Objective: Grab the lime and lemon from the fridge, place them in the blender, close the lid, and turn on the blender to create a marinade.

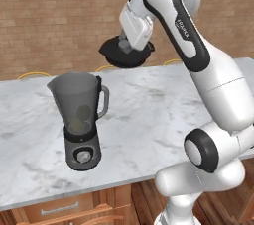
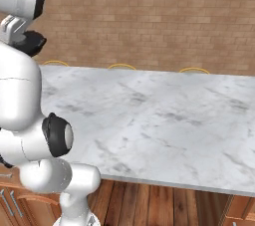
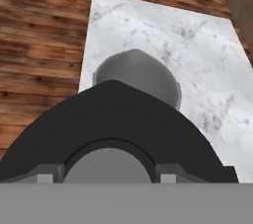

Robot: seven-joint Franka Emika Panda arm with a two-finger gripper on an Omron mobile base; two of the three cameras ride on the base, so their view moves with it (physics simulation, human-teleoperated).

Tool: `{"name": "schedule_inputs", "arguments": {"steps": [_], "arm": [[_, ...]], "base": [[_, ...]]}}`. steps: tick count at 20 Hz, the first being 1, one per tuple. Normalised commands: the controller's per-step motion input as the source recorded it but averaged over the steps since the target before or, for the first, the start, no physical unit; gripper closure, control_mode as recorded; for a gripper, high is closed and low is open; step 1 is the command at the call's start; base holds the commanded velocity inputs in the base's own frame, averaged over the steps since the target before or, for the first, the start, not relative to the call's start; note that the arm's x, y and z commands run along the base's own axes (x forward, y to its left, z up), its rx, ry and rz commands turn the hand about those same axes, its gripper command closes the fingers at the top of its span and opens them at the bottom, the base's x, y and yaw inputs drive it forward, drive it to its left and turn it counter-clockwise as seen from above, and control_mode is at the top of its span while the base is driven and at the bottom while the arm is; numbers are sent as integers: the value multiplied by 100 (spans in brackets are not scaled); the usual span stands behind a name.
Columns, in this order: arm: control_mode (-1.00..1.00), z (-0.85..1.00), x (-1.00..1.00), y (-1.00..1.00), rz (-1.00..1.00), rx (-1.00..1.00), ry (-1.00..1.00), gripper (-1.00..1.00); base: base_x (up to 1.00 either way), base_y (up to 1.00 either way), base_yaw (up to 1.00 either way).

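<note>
The blender (image 1: 79, 115) stands on the marble counter (image 1: 149, 120) at the left, its smoky jug open at the top. Through the jug wall a pale yellow shape, the lemon (image 1: 82, 113), lies near the bottom; I cannot make out the lime. In the air above the counter's far side, right of the jug, my gripper (image 1: 125, 46) is shut on the black lid (image 1: 126, 58), held about level. The lid (image 2: 33, 43) also shows beside the arm. In the hand view the lid (image 3: 113, 124) lies across the fingertips (image 3: 45, 177), its grey cap at the centre. The fridge is out of view.
A brick wall (image 1: 59, 16) runs behind the counter, and yellow chair backs (image 2: 122, 65) show along its far edge. Wooden drawers (image 1: 59, 209) sit under the near edge. Marble stretches wide to the right of the arm (image 2: 174, 115). The jug's round grey top shows beyond the lid in the hand view.
</note>
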Motion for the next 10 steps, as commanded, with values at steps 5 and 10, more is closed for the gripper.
{"name": "schedule_inputs", "arguments": {"steps": [5, 10], "arm": [[-100, 2, -8, 74, 7, 0, -2, 100], [-100, -14, 0, 62, 0, -2, 0, 100]], "base": [[0, 0, 0], [0, 0, 0]]}}
